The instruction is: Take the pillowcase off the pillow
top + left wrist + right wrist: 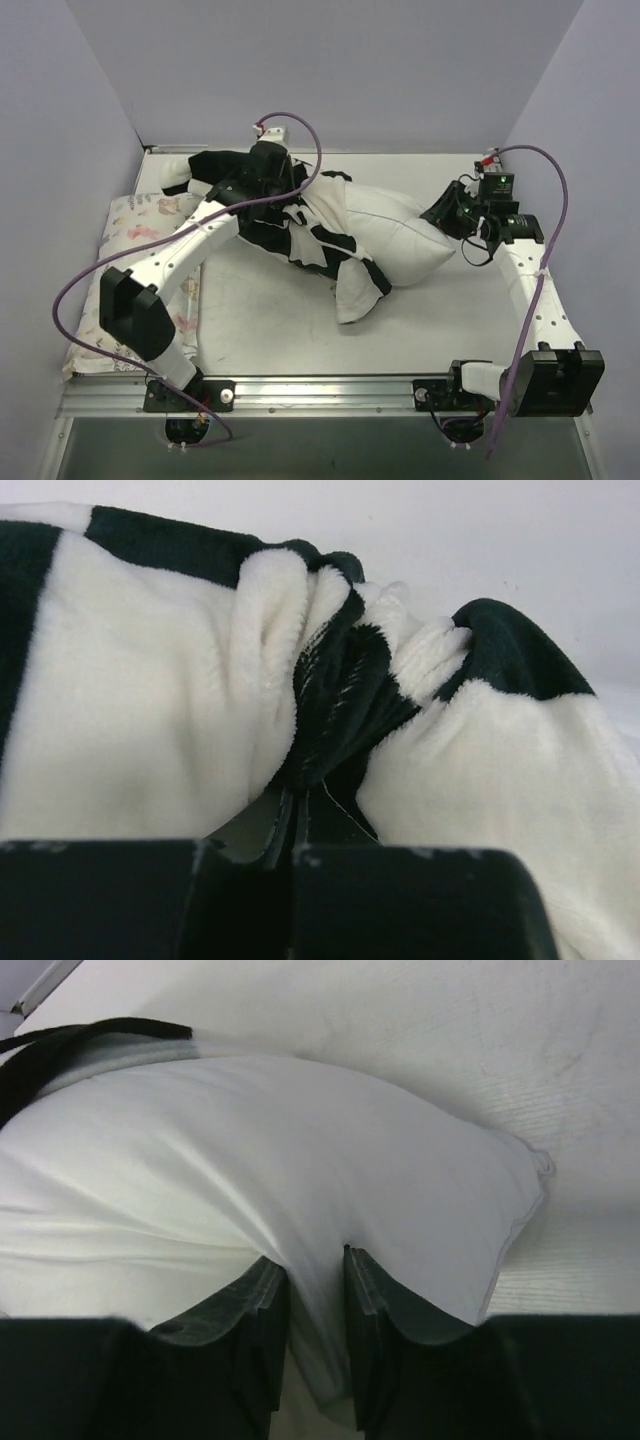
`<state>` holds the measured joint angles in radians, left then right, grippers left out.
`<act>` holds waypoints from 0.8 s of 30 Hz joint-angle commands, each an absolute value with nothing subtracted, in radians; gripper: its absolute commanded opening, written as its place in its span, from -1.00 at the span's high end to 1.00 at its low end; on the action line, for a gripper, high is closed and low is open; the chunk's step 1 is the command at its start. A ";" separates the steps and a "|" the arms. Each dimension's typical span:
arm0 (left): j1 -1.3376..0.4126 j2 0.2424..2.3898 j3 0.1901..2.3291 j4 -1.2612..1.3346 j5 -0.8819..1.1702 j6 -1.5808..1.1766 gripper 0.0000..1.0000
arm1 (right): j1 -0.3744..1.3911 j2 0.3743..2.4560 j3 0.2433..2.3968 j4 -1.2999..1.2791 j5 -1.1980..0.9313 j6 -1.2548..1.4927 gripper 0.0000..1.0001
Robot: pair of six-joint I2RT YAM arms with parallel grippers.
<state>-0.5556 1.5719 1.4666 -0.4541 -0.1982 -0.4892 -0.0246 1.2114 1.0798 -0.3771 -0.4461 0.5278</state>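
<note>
Left hand [300,815] clamped on pillowcase [150,710], right hand [312,1272] pinching pillow [250,1150] fold

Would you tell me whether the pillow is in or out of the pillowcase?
Partly out: the right end of the pillow lies bare, while the pillowcase is bunched over the left part.

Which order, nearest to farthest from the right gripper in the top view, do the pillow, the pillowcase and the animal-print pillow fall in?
1. pillow: right of centre, with a fold of its end between the fingers of the right gripper.
2. pillowcase: centre, bunched over the pillow's left part.
3. animal-print pillow: far left.
</note>
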 commanded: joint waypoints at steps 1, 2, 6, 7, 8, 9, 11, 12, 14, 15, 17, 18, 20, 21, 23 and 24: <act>-0.574 1.753 1.578 -0.616 -0.328 -0.449 1.00 | 0.038 1.256 1.207 -0.498 -0.204 0.443 0.29; -0.575 1.781 1.604 -0.632 -0.327 -0.452 1.00 | 0.067 1.252 1.225 -0.503 -0.192 0.442 -0.02; -0.575 1.896 1.728 -0.692 -0.307 -0.457 1.00 | 0.164 1.181 1.316 -0.514 -0.077 0.413 -0.57; -0.574 1.928 1.741 -0.696 -0.304 -0.457 1.00 | 0.185 1.163 1.337 -0.518 -0.042 0.400 -0.64; -0.575 1.943 1.753 -0.701 -0.302 -0.457 1.00 | 0.210 1.120 1.344 -0.517 0.047 0.394 -0.76; -0.575 1.959 1.767 -0.710 -0.296 -0.457 1.00 | 0.250 1.099 1.345 -0.518 0.093 0.388 -0.81; -0.574 1.994 1.798 -0.716 -0.285 -0.457 1.00 | 0.288 1.030 1.325 -0.511 0.155 0.377 -0.99; -0.574 2.006 1.805 -0.718 -0.284 -0.454 1.00 | 0.332 1.005 1.309 -0.505 0.190 0.377 -1.00; -0.572 2.037 1.833 -0.726 -0.270 -0.454 1.00 | 0.357 0.910 1.222 -0.453 0.242 0.370 -1.00; -0.572 2.043 1.839 -0.730 -0.267 -0.453 1.00 | 0.362 0.878 1.182 -0.398 0.235 0.370 -1.00; -0.571 2.063 1.858 -0.732 -0.256 -0.453 1.00 | 0.364 0.807 1.091 -0.365 0.203 0.382 -1.00; -0.572 2.069 1.862 -0.732 -0.250 -0.449 1.00 | 0.364 0.796 1.063 -0.362 0.160 0.390 -1.00; -0.574 2.074 1.865 -0.733 -0.248 -0.445 1.00 | 0.388 0.784 0.996 -0.362 0.172 0.422 -1.00; -0.574 2.072 1.861 -0.732 -0.250 -0.443 1.00 | 0.388 0.787 0.920 -0.342 0.199 0.432 -1.00; -0.574 2.066 1.850 -0.732 -0.255 -0.442 1.00 | 0.388 0.807 0.844 -0.302 0.212 0.445 -1.00; -0.574 2.065 1.841 -0.732 -0.258 -0.440 1.00 | 0.388 0.816 0.791 -0.243 0.215 0.443 -1.00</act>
